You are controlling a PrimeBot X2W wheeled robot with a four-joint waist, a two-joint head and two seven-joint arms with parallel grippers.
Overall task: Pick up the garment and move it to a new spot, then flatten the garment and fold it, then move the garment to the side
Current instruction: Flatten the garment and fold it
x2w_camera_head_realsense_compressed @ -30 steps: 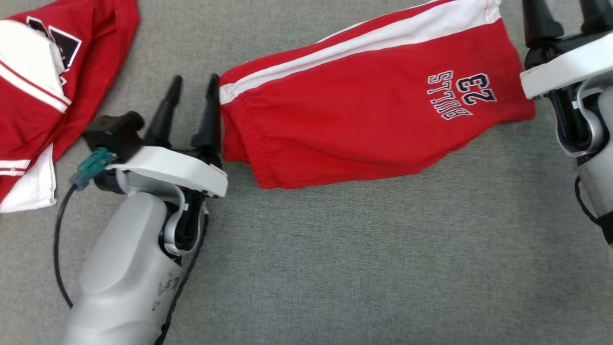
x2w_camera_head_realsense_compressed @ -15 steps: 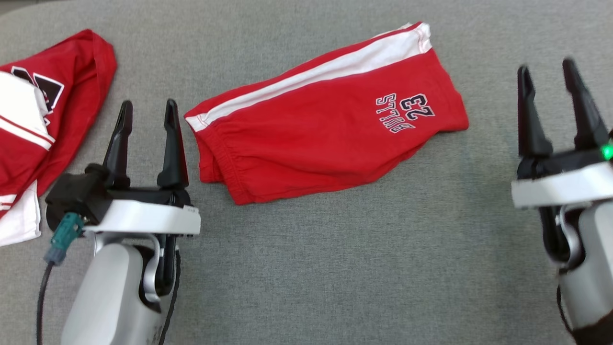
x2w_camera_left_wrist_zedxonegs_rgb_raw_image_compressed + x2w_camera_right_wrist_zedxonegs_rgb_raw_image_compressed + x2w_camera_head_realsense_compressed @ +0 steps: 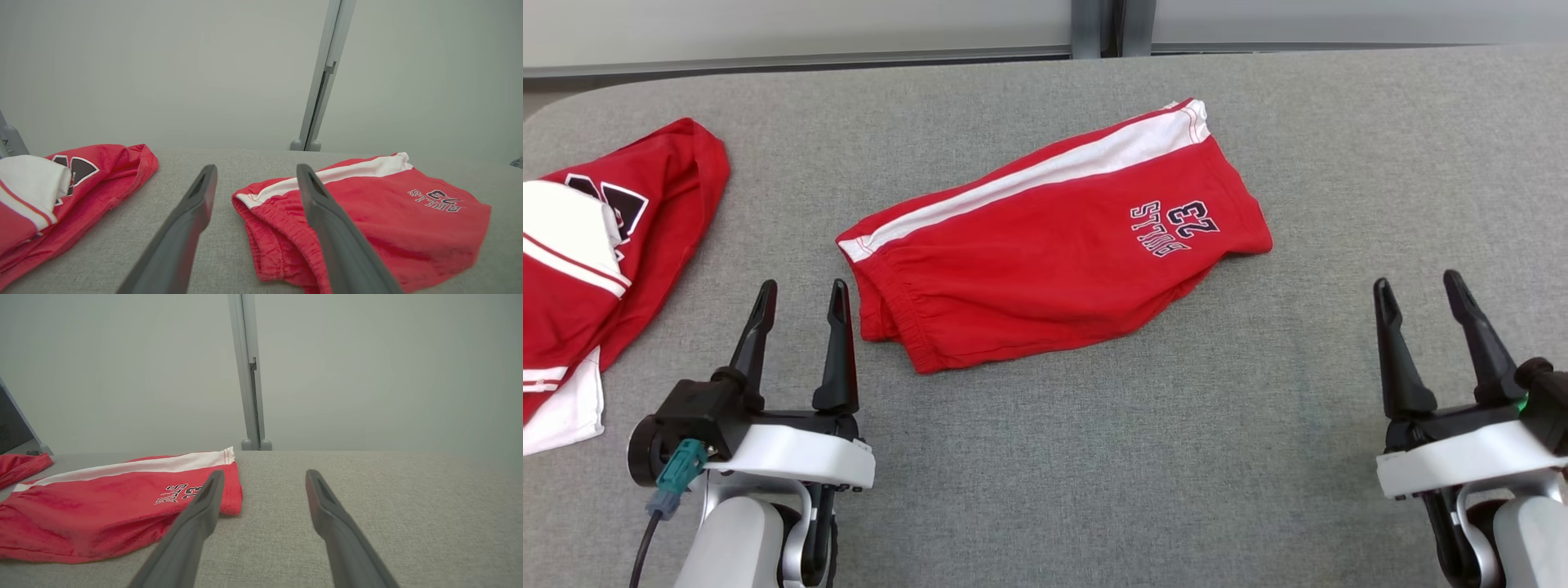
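Note:
The garment [image 3: 1045, 245] is a pair of red shorts with a white side stripe and a "BULLS 23" print, lying folded on the grey table, also in the left wrist view [image 3: 367, 220] and the right wrist view [image 3: 102, 506]. My left gripper [image 3: 802, 294] stands open just left of its waistband, touching nothing; between its fingers [image 3: 255, 171] I see bare cloth-covered table. My right gripper [image 3: 1419, 287] is open too, well to the right of the shorts, with nothing between its fingers [image 3: 264, 475].
A second red and white garment [image 3: 596, 245] lies crumpled at the table's left edge, seen too in the left wrist view [image 3: 61, 183]. The table's far edge [image 3: 1045, 57] meets a pale wall with a grey post [image 3: 1103, 24].
The head camera has pulled back and up, so the wall now shows. Both grippers have drawn back toward me, away from the shorts, still open. The shorts lie as before.

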